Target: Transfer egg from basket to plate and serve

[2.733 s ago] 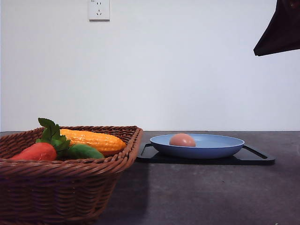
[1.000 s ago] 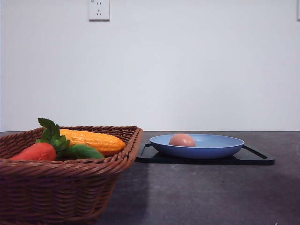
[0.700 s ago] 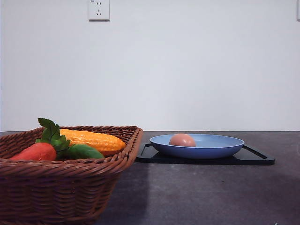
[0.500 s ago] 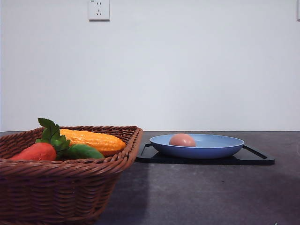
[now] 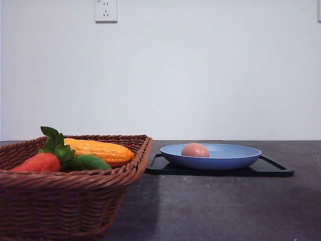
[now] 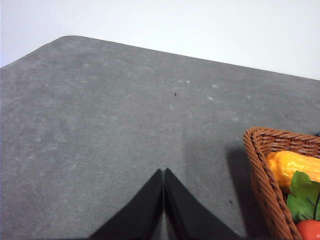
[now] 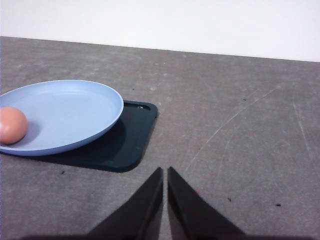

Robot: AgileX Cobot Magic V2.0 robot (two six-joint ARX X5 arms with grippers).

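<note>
Since your egg (image 5: 195, 149) lies in the plate (image 5: 235, 156) on the tray (image 5: 273, 169), transfer looks complete. Left gripper (image 6: 164, 176) and right gripper (image 7: 165, 175) are closed, holding nothing.

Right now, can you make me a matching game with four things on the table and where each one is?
Things:
1. egg
2. plate
3. corn
4. right hand

Places:
A. inside the basket
B. on the black tray
C. shut, over bare table beside the tray
D. lying in the blue plate

Pairs: 1-D, 2-B, 3-A, 4-C
</note>
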